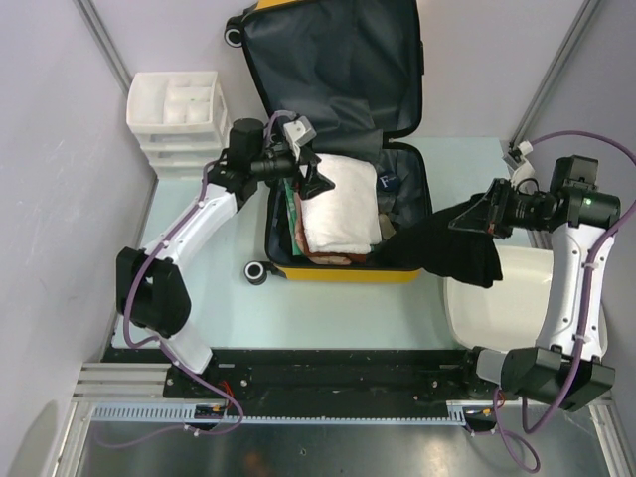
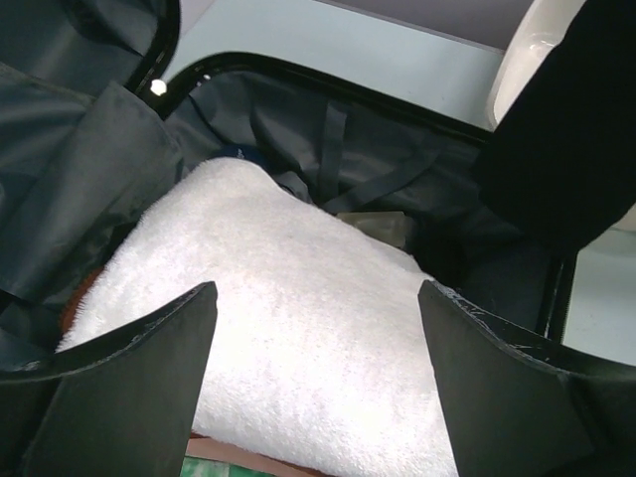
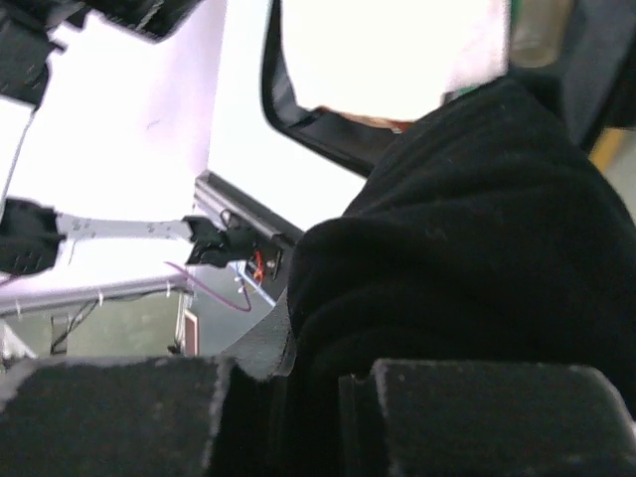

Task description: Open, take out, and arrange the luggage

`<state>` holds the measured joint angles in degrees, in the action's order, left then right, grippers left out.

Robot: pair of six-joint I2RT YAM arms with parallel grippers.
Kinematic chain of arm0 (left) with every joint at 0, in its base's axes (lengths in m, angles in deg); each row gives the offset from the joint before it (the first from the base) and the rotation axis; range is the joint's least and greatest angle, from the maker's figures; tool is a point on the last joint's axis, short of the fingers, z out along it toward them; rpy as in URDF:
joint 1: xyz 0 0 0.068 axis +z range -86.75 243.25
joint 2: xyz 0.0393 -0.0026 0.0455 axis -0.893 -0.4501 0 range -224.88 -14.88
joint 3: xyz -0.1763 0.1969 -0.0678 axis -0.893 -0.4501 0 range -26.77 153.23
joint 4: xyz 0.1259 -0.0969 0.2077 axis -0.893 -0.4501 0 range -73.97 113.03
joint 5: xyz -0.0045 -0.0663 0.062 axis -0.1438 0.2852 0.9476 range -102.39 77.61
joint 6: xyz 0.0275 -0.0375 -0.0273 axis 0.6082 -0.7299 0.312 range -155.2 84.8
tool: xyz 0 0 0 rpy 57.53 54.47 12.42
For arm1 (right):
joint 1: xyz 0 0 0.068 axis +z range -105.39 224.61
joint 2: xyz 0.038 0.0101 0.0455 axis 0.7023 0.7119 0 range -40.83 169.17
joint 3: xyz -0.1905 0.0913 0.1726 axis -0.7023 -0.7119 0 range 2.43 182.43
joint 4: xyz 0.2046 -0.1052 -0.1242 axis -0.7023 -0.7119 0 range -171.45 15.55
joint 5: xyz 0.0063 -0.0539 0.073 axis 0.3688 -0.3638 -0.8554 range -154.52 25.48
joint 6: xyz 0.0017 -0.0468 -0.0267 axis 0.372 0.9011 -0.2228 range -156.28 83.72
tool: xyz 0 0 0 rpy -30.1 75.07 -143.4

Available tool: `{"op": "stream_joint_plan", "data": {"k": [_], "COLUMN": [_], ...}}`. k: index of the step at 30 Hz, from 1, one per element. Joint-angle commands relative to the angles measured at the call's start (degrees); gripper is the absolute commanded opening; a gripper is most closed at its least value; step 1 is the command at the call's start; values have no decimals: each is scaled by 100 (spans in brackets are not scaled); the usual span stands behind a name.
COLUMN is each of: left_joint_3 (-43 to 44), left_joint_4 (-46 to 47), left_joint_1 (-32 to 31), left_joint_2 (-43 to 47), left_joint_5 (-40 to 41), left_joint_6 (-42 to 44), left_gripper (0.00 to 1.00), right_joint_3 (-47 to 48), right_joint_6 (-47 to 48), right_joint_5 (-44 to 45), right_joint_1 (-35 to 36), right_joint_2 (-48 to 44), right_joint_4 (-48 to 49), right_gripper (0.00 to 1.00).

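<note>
In open yellow hard-shell suitcase (image 1: 338,274): folded white towel (image 1: 338,214), L gripper (image 1: 314,183) spread above; R gripper (image 1: 479,217) clamped on black garment (image 1: 447,250).

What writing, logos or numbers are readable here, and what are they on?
"F": white letter on a dark blue item in the luggage, beside the white towel.
Green item left of the towel: any print too small to read.
Black garment: no text visible.

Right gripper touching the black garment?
Touching. Right wrist view shows the black garment pinched in the shut right gripper; in the top view it hangs from that gripper.
</note>
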<state>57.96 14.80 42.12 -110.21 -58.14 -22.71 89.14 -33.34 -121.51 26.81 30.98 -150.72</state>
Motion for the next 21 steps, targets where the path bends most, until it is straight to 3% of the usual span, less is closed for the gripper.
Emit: {"op": "stream_joint_plan", "data": {"k": [1, 8, 11, 15, 17, 21], "left_joint_3": [-211, -668, -764, -870, -914, -932], "left_joint_4": [49, 41, 41, 32, 32, 41], "left_joint_1": [-120, -181, -190, -190, -190, -190], "left_joint_2": [137, 427, 515, 594, 612, 621], "left_joint_5": [-197, -144, -109, -65, -47, -21], "left_joint_6": [-282, -291, -309, -300, -291, -186], "left_gripper": [87, 87, 87, 87, 87, 87], "right_joint_3": [143, 146, -487, -928, -929, -770], "right_joint_6": [-206, -268, -242, 24, 75, -214], "right_joint_5": [-1128, -1456, -860, 1525, 1341, 2084], "right_joint_1": [434, 672, 717, 1015, 893, 367], "right_joint_2": [-483, -711, -809, -354, -177, 87], "right_joint_4": [-1039, -1030, -1030, -1030, -960, -855], "right_gripper": [0, 0, 0, 0, 0, 0]}}
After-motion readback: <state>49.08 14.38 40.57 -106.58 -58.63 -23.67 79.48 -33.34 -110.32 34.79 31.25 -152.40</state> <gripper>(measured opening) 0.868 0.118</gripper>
